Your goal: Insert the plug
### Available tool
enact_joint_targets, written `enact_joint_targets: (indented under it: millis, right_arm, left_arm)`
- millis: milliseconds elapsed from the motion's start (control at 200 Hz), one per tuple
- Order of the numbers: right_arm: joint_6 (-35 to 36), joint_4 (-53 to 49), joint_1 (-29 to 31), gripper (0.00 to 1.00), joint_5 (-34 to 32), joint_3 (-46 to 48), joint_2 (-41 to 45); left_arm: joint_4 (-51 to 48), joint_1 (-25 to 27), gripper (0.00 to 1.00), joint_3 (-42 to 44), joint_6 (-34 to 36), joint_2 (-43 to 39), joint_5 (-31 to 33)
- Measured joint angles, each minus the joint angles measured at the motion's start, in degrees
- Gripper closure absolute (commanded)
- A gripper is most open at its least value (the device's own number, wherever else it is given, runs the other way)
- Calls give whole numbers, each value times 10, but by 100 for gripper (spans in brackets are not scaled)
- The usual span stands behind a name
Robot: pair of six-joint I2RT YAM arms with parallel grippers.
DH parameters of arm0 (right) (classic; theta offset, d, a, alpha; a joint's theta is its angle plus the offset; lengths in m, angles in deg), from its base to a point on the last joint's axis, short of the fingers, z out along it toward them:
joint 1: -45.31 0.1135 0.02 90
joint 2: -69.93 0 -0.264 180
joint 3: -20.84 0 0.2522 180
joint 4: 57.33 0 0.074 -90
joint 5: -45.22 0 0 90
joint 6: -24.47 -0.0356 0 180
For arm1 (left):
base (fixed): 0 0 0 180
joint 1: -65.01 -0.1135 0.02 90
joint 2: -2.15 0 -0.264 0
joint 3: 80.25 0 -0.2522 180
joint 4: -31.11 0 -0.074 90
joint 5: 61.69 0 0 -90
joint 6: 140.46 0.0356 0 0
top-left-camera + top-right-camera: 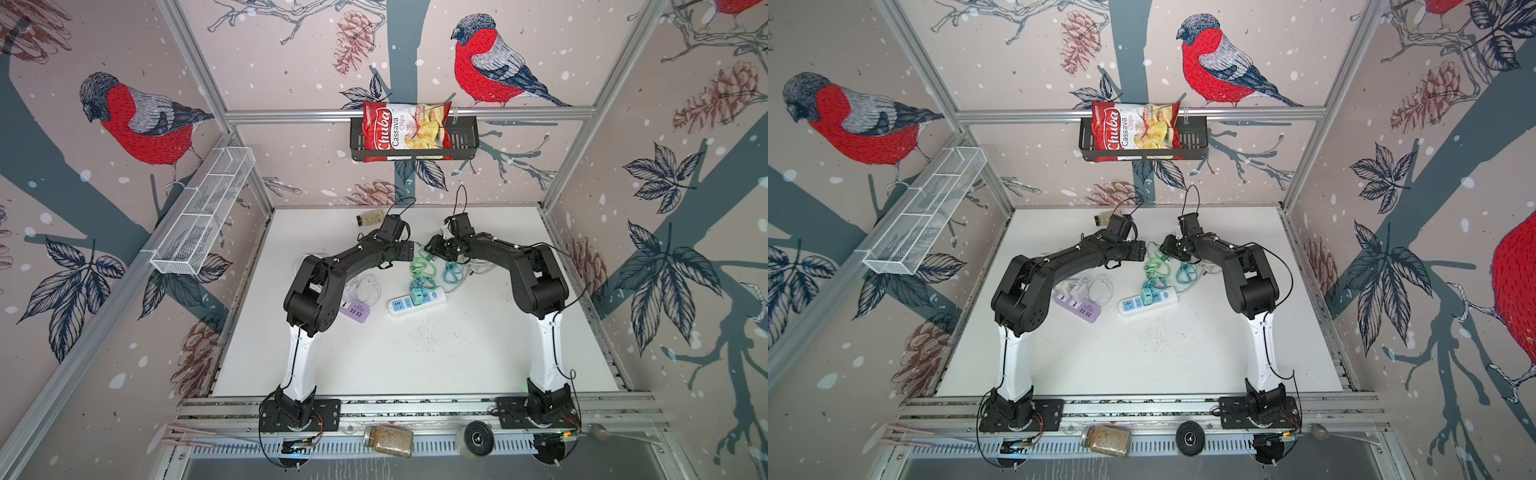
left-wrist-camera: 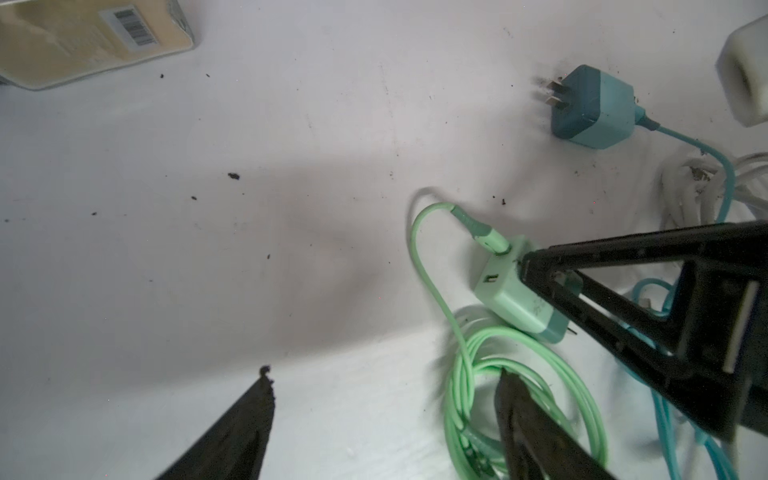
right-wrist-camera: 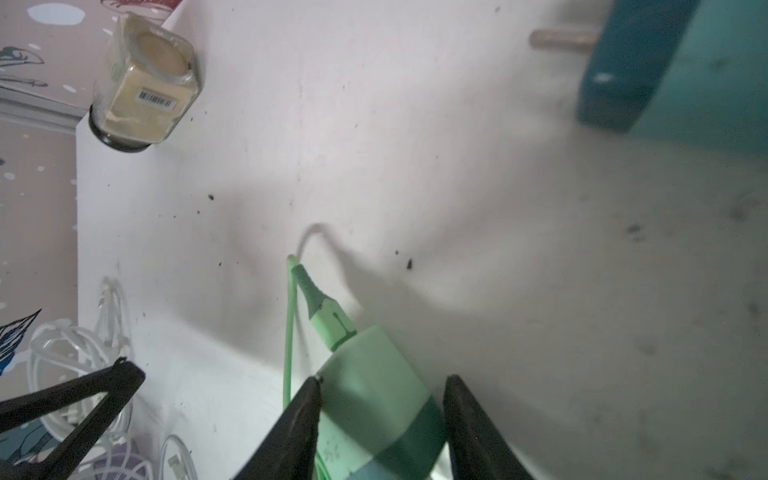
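Mint-green hard plastic charger plug [image 3: 374, 395] sits clamped by its flat sides in the right gripper [image 3: 384, 379], bottom centre; looks light, rigid, slick, its green cable [image 3: 287, 332] likely tugging. Jaws of the left gripper [image 2: 385, 372] stand apart.

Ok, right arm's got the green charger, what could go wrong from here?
The green cable trails from the charger, and a left finger hangs over its coil: a snag could twist it. The prong end points back between the right fingers, so they may foul the power strip.
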Motion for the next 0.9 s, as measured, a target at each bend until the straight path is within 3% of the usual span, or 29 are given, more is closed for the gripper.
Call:
enact_joint_targets:
  millis: [370, 600, 895]
  right_arm:
    - [-84, 87, -1, 53, 71, 53, 11]
    - [-117, 124, 1, 53, 90, 64, 12]
    - [-108, 115, 0, 52, 85, 60, 12]
  left_arm:
    - [-2, -1, 31, 14, -11, -11, -51]
    - [-12, -1, 48, 24, -28, -21, -83]
    - [-48, 0, 52, 43, -54, -7, -112]
